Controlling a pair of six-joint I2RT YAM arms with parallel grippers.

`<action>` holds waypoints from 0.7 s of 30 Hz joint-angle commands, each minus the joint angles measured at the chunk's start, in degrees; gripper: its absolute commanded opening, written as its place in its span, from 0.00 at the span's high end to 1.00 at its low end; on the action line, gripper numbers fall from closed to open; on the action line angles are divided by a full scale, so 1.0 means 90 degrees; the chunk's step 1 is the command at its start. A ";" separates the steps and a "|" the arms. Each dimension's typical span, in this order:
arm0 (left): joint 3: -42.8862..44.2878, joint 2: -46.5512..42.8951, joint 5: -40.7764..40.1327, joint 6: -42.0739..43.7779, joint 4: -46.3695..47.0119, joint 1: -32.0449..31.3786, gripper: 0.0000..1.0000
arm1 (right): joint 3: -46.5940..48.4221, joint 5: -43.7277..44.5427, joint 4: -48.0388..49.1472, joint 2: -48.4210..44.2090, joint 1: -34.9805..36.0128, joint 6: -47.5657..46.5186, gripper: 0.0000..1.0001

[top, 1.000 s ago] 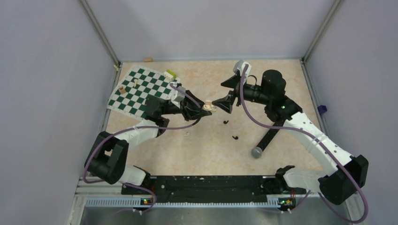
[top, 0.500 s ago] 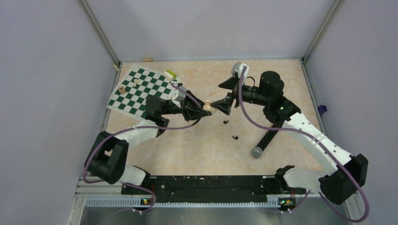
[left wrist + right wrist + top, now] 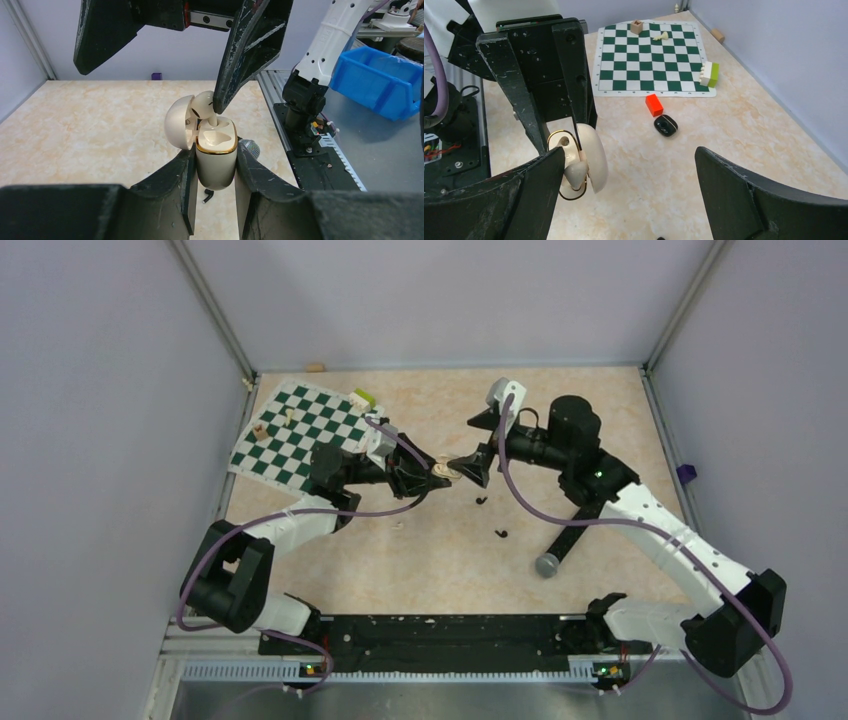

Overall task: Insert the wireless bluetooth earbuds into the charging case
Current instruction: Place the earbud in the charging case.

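Note:
My left gripper (image 3: 440, 472) (image 3: 215, 172) is shut on a cream-white earbud case (image 3: 216, 160) with a gold rim, held upright above the table with its lid open. A cream-white earbud (image 3: 204, 106) stands partly in the case, its stem in a slot. My right gripper (image 3: 480, 440) (image 3: 629, 160) is open; one finger (image 3: 245, 55) touches the earbud's head, and the case (image 3: 591, 155) sits beside that finger. The black glossy charging case (image 3: 665, 125) lies shut on the table. Two tiny black earbuds (image 3: 482, 500) (image 3: 500, 534) lie loose on the table.
A black microphone (image 3: 565, 540) with a grey head lies under the right arm. A green-and-white chessboard (image 3: 300, 430) with small pieces is at the far left. An orange-red block (image 3: 654, 105) and a green-white block (image 3: 710, 74) lie by it.
My right gripper has barely moved beside the left gripper; its lower finger meets the earbud at the held case. The left arm has stayed still.

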 commanded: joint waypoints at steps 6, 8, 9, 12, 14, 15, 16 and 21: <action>0.0044 -0.0092 0.0065 -0.0006 0.0275 -0.0001 1.00 | -0.0118 0.0061 -0.0180 -0.0549 0.0045 -0.0524 0.01; 0.0052 -0.0104 0.0072 -0.0013 0.0275 -0.0001 1.00 | -0.0121 -0.0058 -0.0245 -0.0590 0.0031 -0.0575 0.01; 0.0055 -0.0105 0.0074 -0.0020 0.0275 0.0004 1.00 | -0.0115 -0.0167 -0.0286 -0.0598 0.0030 -0.0602 0.01; 0.0066 -0.0122 0.0076 -0.0035 0.0275 0.0001 1.00 | -0.0120 -0.0348 -0.0322 -0.0648 0.0010 -0.0621 0.01; 0.0064 -0.0129 0.0081 -0.0045 0.0275 0.0010 1.00 | -0.0090 -0.0311 -0.0341 -0.0646 0.0009 -0.0621 0.01; 0.0064 -0.0136 0.0081 -0.0045 0.0281 0.0008 1.00 | -0.0071 -0.0298 -0.0355 -0.0653 0.0003 -0.0628 0.01; 0.0066 -0.0136 0.0092 -0.0057 0.0280 0.0013 1.00 | -0.0049 -0.0305 -0.0352 -0.0678 -0.0012 -0.0630 0.01; 0.0107 -0.0123 0.0261 -0.0064 0.0241 0.0009 1.00 | 0.0563 -0.0946 -0.0561 -0.0624 -0.0148 -0.0343 0.01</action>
